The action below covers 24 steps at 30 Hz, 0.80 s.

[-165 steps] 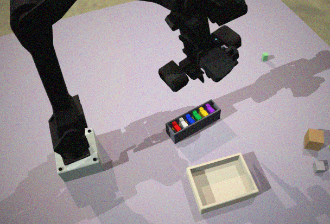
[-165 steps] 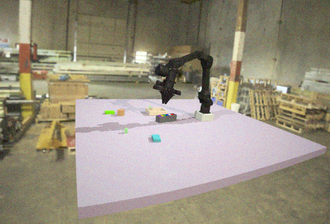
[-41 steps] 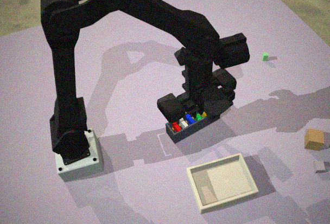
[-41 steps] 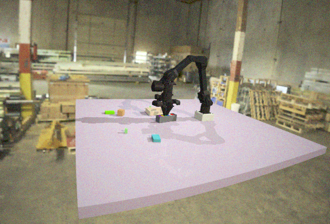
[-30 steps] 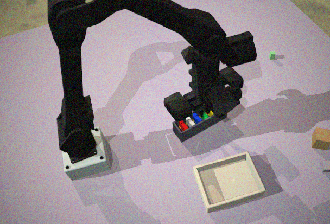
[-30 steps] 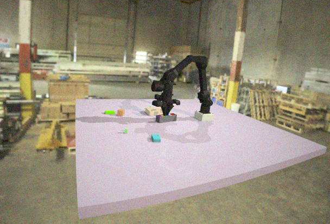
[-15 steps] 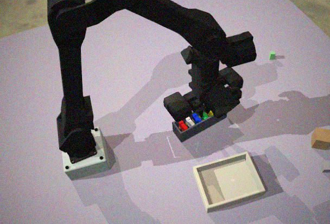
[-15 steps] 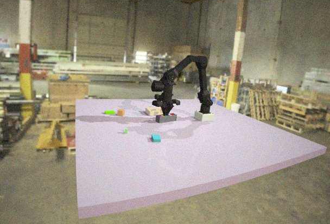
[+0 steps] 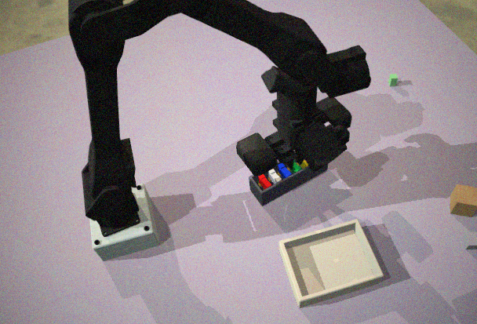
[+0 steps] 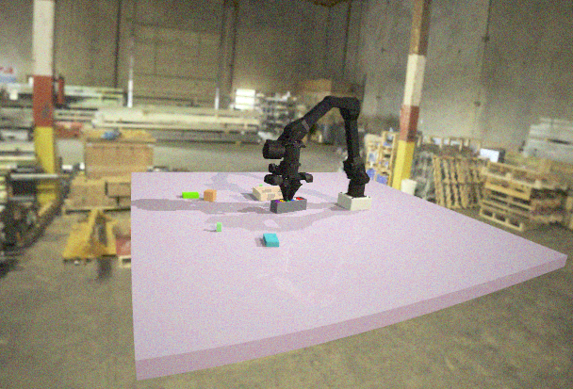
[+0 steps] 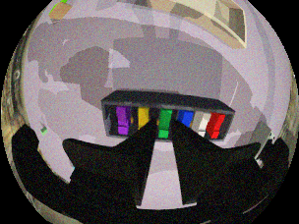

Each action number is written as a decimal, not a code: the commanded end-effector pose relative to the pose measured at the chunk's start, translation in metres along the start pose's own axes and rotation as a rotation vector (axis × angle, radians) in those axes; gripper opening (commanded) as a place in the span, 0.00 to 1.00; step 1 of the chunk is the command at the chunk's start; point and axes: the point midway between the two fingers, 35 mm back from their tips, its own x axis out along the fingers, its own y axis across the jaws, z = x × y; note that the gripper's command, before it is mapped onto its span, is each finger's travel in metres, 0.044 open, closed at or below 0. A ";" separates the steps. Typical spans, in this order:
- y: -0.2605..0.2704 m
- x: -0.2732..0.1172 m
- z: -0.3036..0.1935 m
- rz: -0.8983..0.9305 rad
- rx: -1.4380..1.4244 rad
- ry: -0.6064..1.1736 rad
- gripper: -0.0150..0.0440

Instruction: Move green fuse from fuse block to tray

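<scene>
The green fuse (image 9: 296, 167) (image 11: 164, 118) stands in the dark fuse block (image 9: 280, 189) (image 10: 288, 206) (image 11: 167, 99). The yellow fuse (image 9: 304, 164) (image 11: 143, 117) and blue fuse (image 9: 284, 170) (image 11: 186, 119) flank it. My gripper (image 10: 287, 198) (image 11: 164, 123) points down over the block, narrowly open, with one fingertip on each side of the green fuse's top. In the top view the hand hides the fingertips. Whether they touch the fuse cannot be seen. The cream tray (image 9: 341, 289) (image 10: 260, 195) is empty inside in the top view.
The block also holds a white fuse (image 9: 274, 176), a red fuse (image 9: 264, 181) and a purple fuse (image 11: 123, 120). Around it are an orange block (image 9: 464, 200) (image 10: 210, 195), a green cylinder (image 10: 190, 195), a small green block (image 9: 393, 80) (image 10: 219, 227) and a teal block (image 10: 270, 240).
</scene>
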 end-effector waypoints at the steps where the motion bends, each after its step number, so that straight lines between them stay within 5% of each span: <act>1: 0.000 0.001 0.000 -0.003 0.001 -0.003 0.38; 24: 0.000 -0.003 0.000 0.000 0.000 0.000 0.25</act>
